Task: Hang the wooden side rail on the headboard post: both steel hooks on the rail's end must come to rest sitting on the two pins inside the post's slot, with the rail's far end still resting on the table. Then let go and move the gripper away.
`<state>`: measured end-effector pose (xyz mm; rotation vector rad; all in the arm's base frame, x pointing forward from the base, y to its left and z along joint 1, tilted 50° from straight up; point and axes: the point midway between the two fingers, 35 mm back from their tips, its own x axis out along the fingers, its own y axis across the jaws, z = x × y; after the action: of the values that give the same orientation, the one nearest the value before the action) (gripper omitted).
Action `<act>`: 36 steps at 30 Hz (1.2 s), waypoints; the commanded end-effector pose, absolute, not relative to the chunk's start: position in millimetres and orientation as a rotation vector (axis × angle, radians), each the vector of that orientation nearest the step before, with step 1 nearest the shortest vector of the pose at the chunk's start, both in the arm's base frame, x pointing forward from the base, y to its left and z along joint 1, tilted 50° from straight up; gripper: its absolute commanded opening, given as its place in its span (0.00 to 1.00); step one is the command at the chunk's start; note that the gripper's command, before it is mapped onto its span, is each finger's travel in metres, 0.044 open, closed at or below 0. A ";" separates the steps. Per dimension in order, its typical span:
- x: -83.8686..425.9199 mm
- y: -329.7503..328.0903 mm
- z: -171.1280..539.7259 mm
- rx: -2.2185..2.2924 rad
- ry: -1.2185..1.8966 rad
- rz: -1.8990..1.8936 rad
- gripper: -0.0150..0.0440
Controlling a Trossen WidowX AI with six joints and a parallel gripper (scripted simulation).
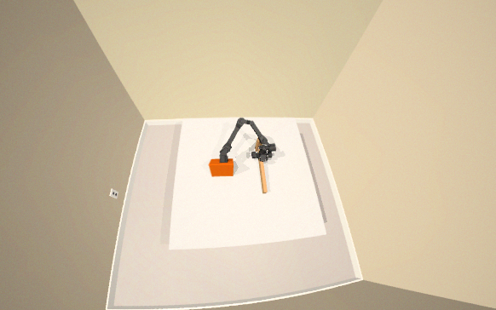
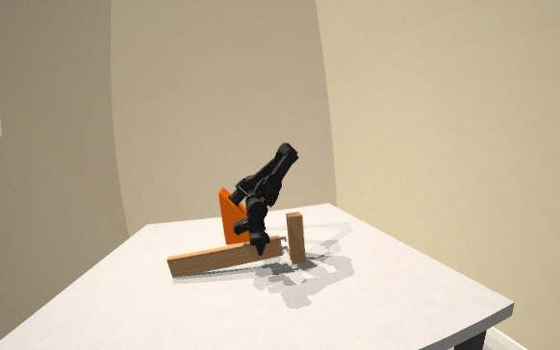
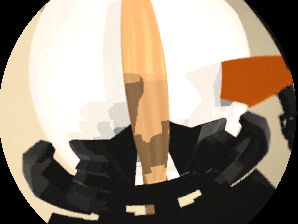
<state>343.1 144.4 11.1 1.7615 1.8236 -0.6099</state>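
Note:
The wooden side rail (image 1: 263,179) (image 2: 212,260) (image 3: 145,45) slants up toward the post, its far end low at the table and its hook end raised. My gripper (image 2: 260,247) (image 3: 152,155) is shut on the rail near the hook end. Two steel hooks (image 2: 284,244) stick out of the raised end, in the gap before the post. The headboard post (image 2: 296,237) stands upright on the table just beyond them; in the top view the arm covers most of it. A small gap shows between rail end and post. The slot and its pins are hidden.
The orange block (image 1: 222,168) (image 2: 233,221) (image 3: 252,79) at the arm's base stands beside the rail. The white table (image 1: 204,221) (image 2: 144,312) carries them all. The arm arches above the table from the orange block to the rail.

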 end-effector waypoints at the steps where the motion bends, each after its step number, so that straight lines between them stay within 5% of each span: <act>1: 346.5 143.0 15.8 1.773 1.814 -0.606 0.25; 36: 344.6 146.5 17.8 1.773 1.814 -0.606 0.25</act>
<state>343.3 147.2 14.6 1.7624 1.8236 -0.6096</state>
